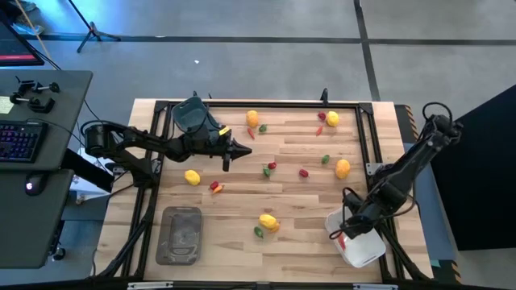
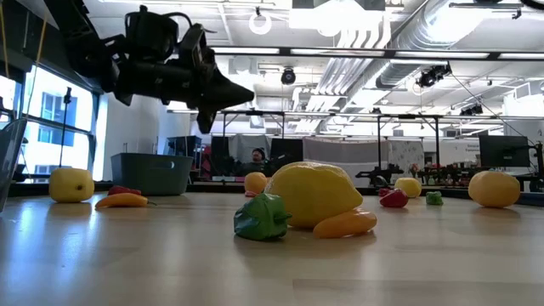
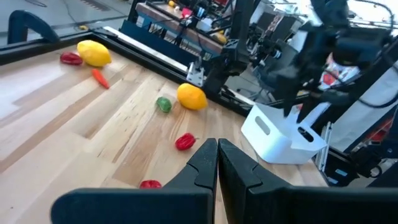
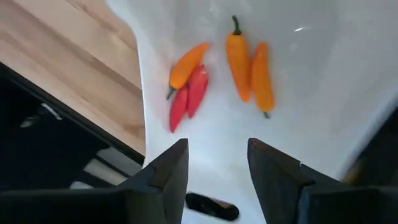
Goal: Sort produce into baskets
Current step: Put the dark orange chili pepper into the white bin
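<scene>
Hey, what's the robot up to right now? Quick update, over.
Right gripper open over white tub; peppers inside. Left gripper shut, empty, above table. Lemons unsorted. Nothing blocking.

floor: grey concrete [image 1: 266, 56] with dark seams, all round the table [image 1: 242, 185] | table: pale wood planks, black frame | desk [image 1: 36, 161]: dark, left of table, keyboard [image 1: 18, 141] on it | ceiling [image 2: 357, 34]: white ducts, pipes | window [image 2: 59, 127]: bright, beyond table's left end | shelves of equipment [image 2: 442, 161] behind the table
</scene>
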